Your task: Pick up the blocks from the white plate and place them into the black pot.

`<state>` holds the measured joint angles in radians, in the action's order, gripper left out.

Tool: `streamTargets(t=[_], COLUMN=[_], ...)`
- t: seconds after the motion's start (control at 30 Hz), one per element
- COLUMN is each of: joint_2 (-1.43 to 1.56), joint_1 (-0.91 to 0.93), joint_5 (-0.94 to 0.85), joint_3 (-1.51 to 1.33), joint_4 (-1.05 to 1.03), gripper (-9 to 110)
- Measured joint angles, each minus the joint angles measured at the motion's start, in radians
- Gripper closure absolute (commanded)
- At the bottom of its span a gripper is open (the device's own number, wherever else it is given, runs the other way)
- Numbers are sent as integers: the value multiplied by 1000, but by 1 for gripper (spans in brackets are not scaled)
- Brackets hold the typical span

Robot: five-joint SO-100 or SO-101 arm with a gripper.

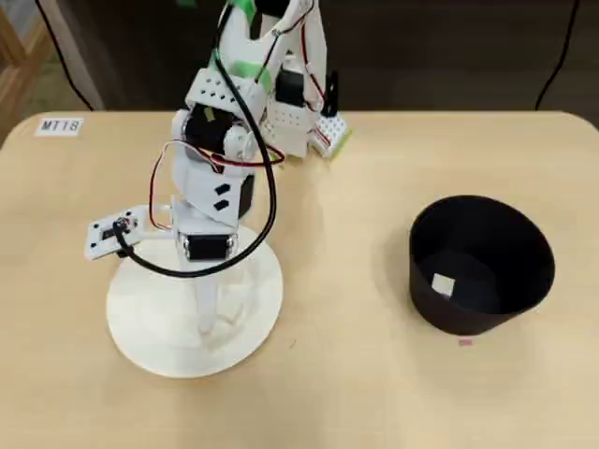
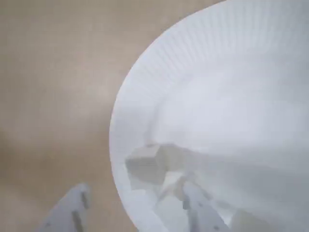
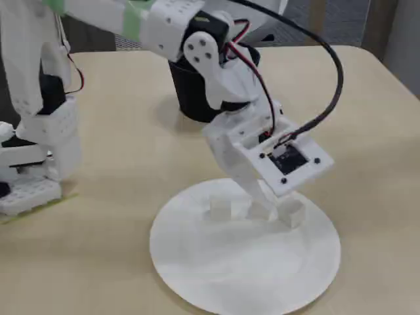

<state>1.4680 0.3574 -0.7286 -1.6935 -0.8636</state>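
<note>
1. Three blocks (image 3: 221,207) lie on the white plate (image 3: 216,275) in the fixed view, grouped on the plate's far half; one sits apart at the left, one (image 3: 291,212) at the right, and a third (image 3: 261,210) between them at the gripper's tips.
2. One more block (image 1: 442,284) rests on the floor of the black pot (image 1: 524,253), seen in the overhead view at the right of the table (image 1: 356,393), well apart from the plate (image 1: 140,337).
3. The white arm (image 1: 225,140) reaches down over the plate, its gripper (image 3: 259,200) lowered among the blocks on the plate's surface.
4. In the wrist view the two fingers (image 2: 200,210) stand spread apart: one (image 2: 67,212) hangs over the bare table outside the plate's rim (image 2: 120,116), the other over the plate just beside a block (image 2: 145,166) (the picture is soft, so contact cannot be told).
5. Nothing is pinched between the jaws as far as the views show.
6. A label reading "MT18" (image 1: 60,125) is stuck to the table's far left corner in the overhead view.
</note>
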Motion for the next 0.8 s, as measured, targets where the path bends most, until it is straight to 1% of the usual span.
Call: streamTargets(t=[0.57,0.8], joint_2=[-189,-210], joint_1=[-40,-38], joint_5=[-71,-60], joint_3=[118,129], joint_4=[-3,-2], gripper=[81,93])
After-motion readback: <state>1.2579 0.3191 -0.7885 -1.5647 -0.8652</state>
